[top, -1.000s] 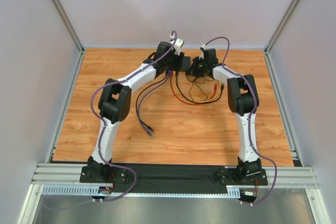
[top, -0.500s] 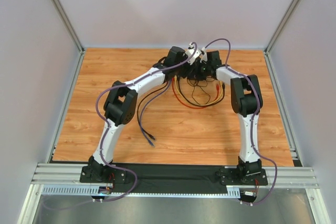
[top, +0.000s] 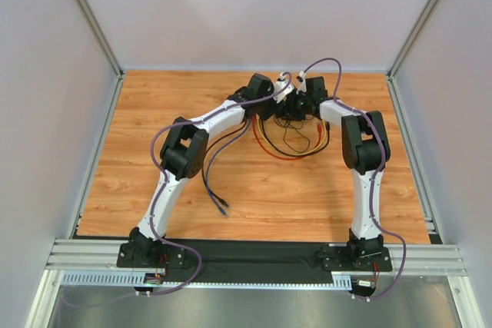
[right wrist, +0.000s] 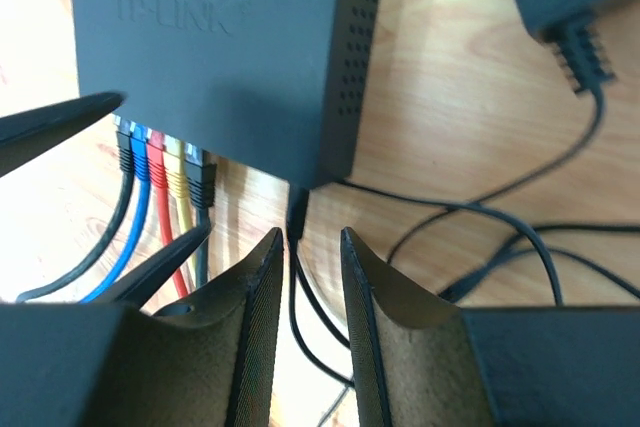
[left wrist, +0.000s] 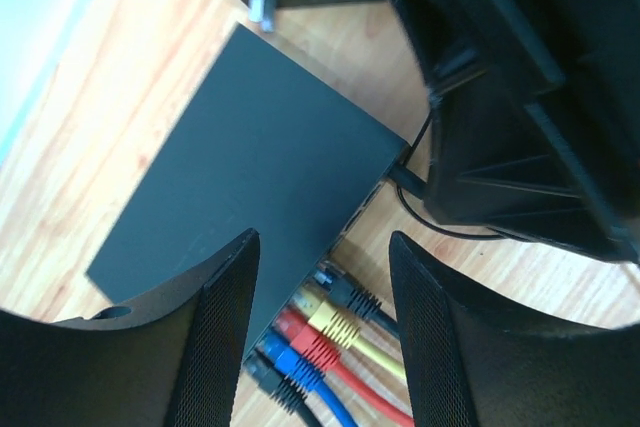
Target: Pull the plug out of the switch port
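The black plug [right wrist: 297,209] at the switch's [right wrist: 220,47] corner lies just ahead of parted right jaws (left jaws released too).

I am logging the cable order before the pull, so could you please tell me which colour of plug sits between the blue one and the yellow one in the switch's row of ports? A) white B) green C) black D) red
D: in the right wrist view the red plug sits in the switch between the blue plug and the yellow plug.
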You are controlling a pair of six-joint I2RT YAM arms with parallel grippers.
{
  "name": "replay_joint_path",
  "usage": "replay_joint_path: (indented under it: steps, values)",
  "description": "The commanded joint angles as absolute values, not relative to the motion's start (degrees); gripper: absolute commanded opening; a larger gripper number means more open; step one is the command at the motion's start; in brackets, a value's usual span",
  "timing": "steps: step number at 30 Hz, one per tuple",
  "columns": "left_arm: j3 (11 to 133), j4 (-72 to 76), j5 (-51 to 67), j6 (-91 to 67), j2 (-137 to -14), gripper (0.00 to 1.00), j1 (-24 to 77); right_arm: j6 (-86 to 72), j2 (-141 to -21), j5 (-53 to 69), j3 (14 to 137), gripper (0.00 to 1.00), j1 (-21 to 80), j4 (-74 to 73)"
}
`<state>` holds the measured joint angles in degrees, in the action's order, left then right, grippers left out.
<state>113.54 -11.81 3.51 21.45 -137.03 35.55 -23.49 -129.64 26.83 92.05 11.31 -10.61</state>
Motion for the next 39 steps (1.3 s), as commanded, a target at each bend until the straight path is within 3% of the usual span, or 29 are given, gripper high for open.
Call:
replay_joint_path:
  steps: [1, 16, 39]
  values:
    - [117.9, -15.8, 3.4, 24.4, -138.7, 0.63, 35.7, -22.3, -126.8, 22.8, 90.3, 0.32, 10.8, -12.7]
    - [129.5, -22.9, -3.4, 22.4, -145.5, 0.62, 35.5, -25.6, -125.5, 23.6, 87.6, 0.31, 13.3, -9.4]
    - [131.4, -24.3, -5.4, 24.9, -147.5, 0.61, 36.7, -32.8, -127.3, 17.5, 86.6, 0.27, 13.9, -2.1]
